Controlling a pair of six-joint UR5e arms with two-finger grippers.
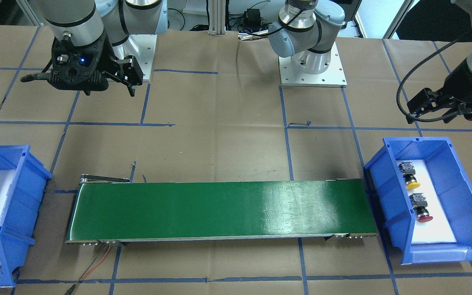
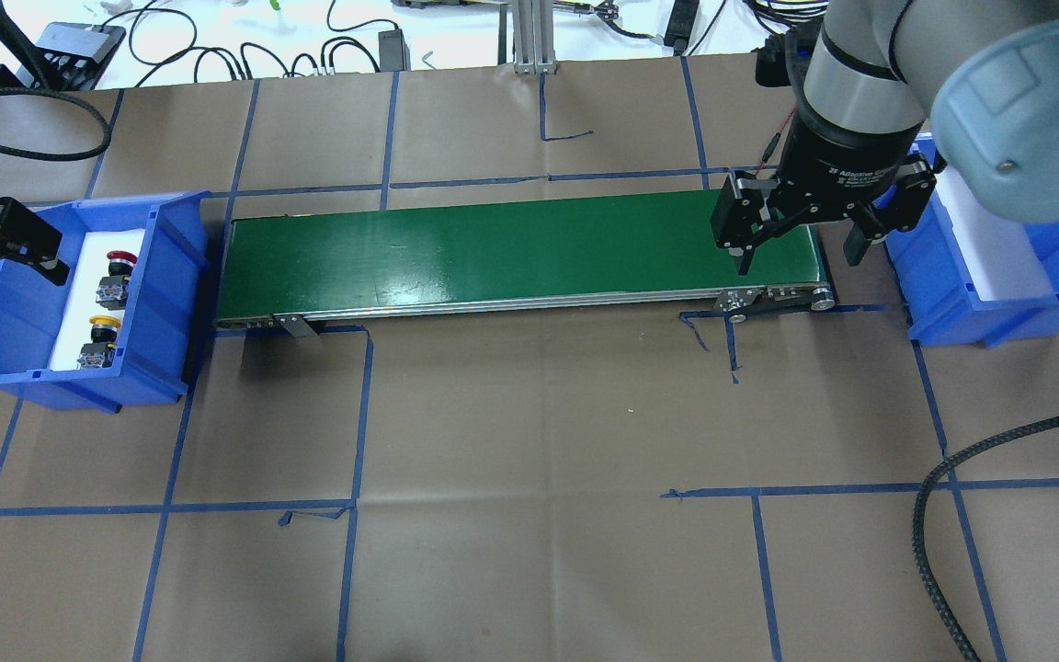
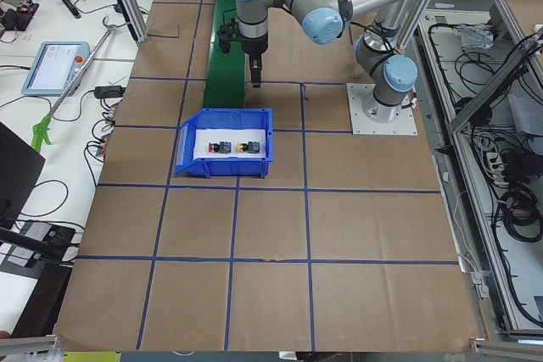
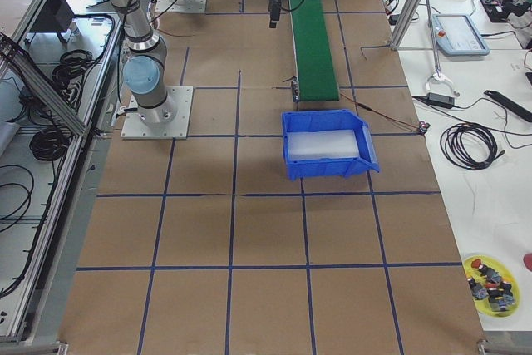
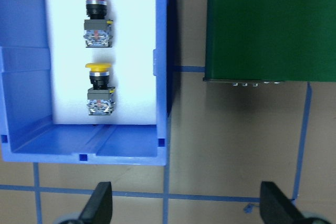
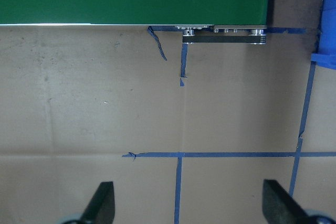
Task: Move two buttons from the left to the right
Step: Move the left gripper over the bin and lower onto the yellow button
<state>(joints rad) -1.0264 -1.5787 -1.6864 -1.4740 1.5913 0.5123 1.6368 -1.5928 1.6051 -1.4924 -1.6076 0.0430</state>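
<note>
The buttons (image 5: 98, 31) lie side by side in the left bin (image 2: 165, 303) (conveyor (image 2: 511, 244) between it and the right bin (image 2: 998, 317)).

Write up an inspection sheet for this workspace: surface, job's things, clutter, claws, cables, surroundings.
Surface: table under brown paper with a blue tape grid; green conveyor belt between two blue bins.
Job's things: yellow button and red button lie in the left bin on white padding; right bin holds padding only.
Clutter: nothing seen.
Claws: left claw open near the left bin; right claw open over bare table beside the belt's right end; both empty.
Cables: braided black cable at the table's right; thin wires at the belt's right end.
Surroundings: teach pendant and loose cables on side benches.
</note>
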